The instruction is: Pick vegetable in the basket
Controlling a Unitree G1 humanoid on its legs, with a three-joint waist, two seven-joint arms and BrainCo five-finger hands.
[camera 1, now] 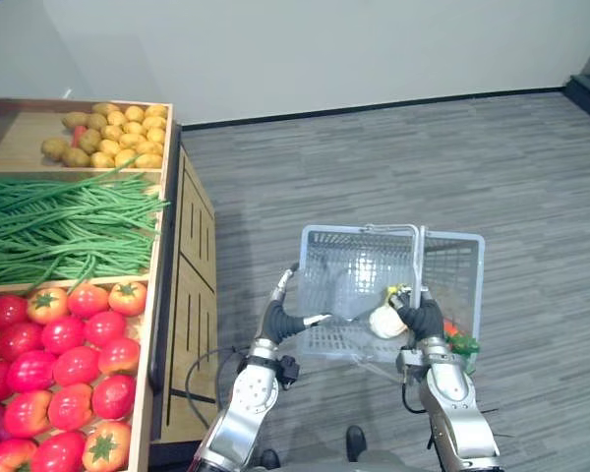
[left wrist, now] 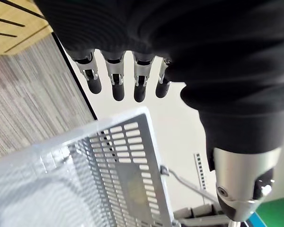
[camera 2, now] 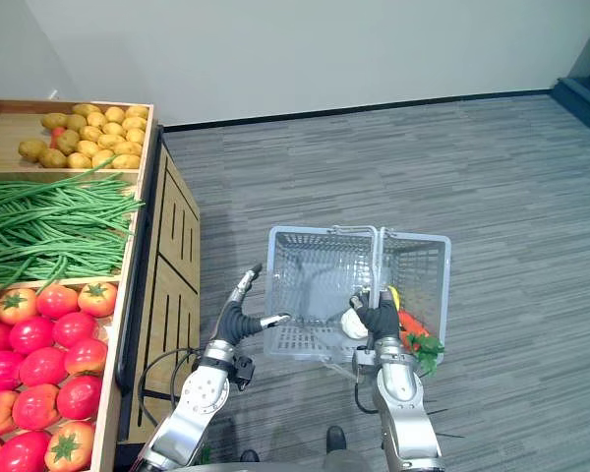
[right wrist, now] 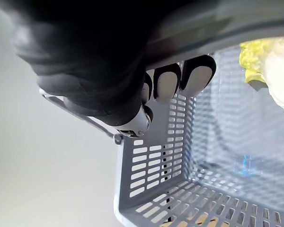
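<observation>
Grey perforated plastic shopping basket (camera 1: pixel 364 228) is held over the floor by its handle (camera 1: pixel 418 258). The robot's right hand (camera 1: pixel 423 320), nearest the camera, has its fingers (right wrist: pixel 166 85) curled tight round that bar at the basket's near side.

The left hand (camera 1: pixel 278 317) is just beside the basket's left wall. Its fingers (left wrist: pixel 116 80) are straight and spread with nothing in them, and its thumb points toward the wall. Whether the thumb touches the plastic cannot be told.

Inside the basket, a pale yellow-white leafy cabbage (camera 1: pixel 385 322) lies just beside the right hand. A red-orange vegetable with green leaves (camera 2: pixel 411 327) sits in the near right corner. The rest of the basket's floor shows bare mesh.

To the robot's left stands a light wooden produce stand (camera 1: pixel 182 295) with slatted side panels, its bins divided by wooden strips. The nearest bin holds round red and orange tomatoes (camera 1: pixel 69 364) with green stalks. The middle bin is piled with long green beans (camera 1: pixel 59 226), some of which stick out over the stand's edge. The far bin holds small yellow-brown potatoes (camera 1: pixel 113 133) heaped in its right half.

Grey wood-grain flooring (camera 1: pixel 423 157) runs from the basket to a plain white wall (camera 1: pixel 324 49) with a dark skirting strip at its foot.
</observation>
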